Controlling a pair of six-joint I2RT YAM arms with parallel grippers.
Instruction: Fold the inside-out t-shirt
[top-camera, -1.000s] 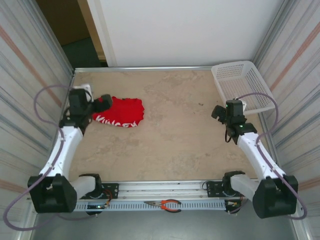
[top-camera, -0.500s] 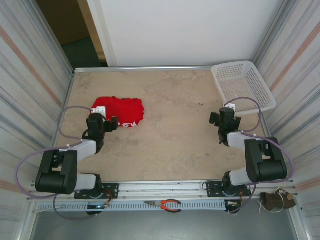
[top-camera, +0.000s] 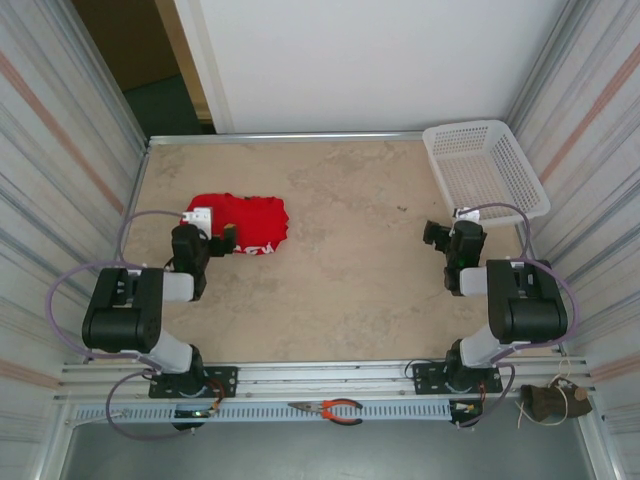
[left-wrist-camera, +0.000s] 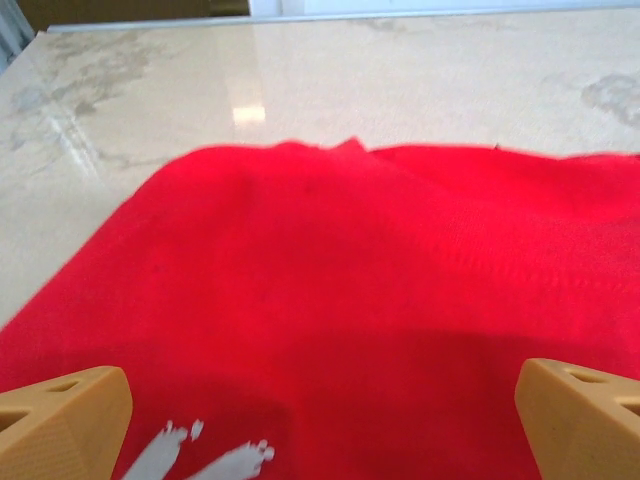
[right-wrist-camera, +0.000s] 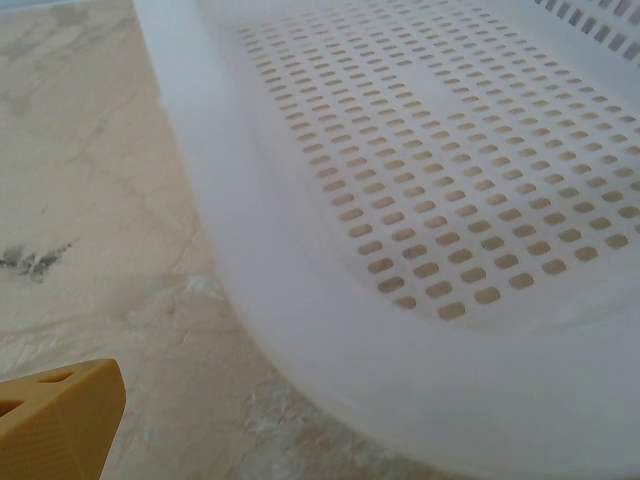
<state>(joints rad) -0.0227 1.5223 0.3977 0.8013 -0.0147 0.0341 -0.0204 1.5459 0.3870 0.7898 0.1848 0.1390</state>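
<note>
On the table (top-camera: 340, 290), bunched red t-shirt (top-camera: 250, 216) at the wide-open left pincer (top-camera: 223, 241); right pincer (top-camera: 437, 236) equally wide beside the basket (top-camera: 440, 170).

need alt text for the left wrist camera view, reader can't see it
A bright red t-shirt lies rumpled on a beige marbled table, seen low and close from the left tool, whose two tan fingertips stand wide apart at the bottom corners. A bit of white lettering shows on the cloth near the bottom left.
</note>
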